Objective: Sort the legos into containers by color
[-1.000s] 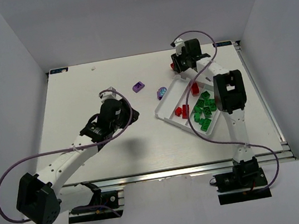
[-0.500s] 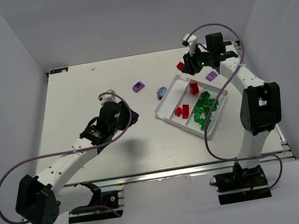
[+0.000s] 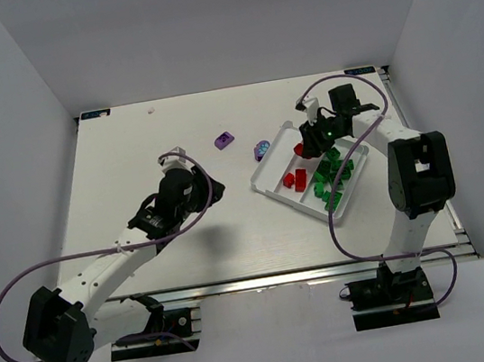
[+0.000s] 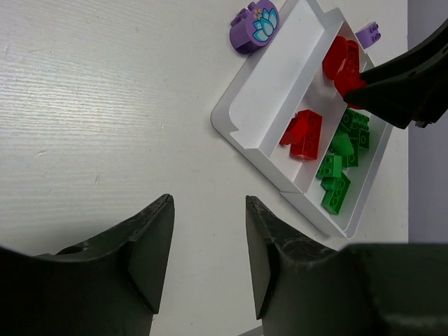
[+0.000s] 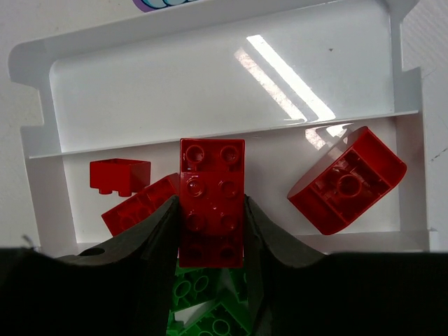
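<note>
We log green studded plastic bricks (image 3: 331, 177) and red ones (image 3: 294, 179) binned in the white divided tray (image 3: 269, 166), right gripper (image 5: 212, 231) clamping a red brick (image 5: 212, 185) over the middle compartment, left gripper (image 4: 206, 238) parted and empty, purple brick (image 3: 224, 138) unsorted on the surface (image 3: 130, 161).

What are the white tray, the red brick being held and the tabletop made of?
Tray: looks like glossy white plastic; lamp streaks glare on its floor.
Red brick: shiny moulded plastic by its look, with round studs that catch the light.
Tabletop: matt white with faint grain lines, perhaps painted wood or laminate.
</note>
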You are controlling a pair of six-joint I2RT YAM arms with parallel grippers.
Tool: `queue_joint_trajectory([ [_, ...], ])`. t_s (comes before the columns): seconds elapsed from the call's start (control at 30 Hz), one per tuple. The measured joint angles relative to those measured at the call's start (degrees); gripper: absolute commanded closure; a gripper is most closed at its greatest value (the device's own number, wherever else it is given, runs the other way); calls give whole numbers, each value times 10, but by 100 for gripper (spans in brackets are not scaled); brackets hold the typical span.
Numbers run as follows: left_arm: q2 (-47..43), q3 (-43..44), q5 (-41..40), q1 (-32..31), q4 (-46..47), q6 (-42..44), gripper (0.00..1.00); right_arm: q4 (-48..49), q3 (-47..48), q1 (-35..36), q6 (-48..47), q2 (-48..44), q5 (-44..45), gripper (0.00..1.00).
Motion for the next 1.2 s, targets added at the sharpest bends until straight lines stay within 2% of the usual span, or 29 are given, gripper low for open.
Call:
queue_joint_trajectory([
  [0.17, -12, -14, 0, 0, 3, -3, 44, -1, -6, 0, 0, 0, 10, 77],
  [0.3, -15, -17, 0, 0, 4, -4, 44, 0, -6, 0, 0, 1, 14, 59],
  [0.57, -16, -19, 0, 0, 7, -8, 44, -1, -6, 0, 0, 3, 23, 56],
  [0.8, -16, -19, 0, 0, 14, -8, 44, -1, -6, 0, 0, 3, 23, 37],
  [1.0, -16, -19, 0, 0, 14, -8, 44, 0, -6, 0, 3, 3, 28, 38],
  [1.07, -16, -19, 0, 0, 14, -8, 44, 9, -8, 0, 10, -1, 47, 35],
  [1.13, -17, -21, 0, 0, 14, -8, 44, 26, -13, -2, 20, -13, 71, 14],
  [1.2, -20, -23, 0, 0, 13, -8, 44, 47, -18, -9, 38, -32, 90, 11],
])
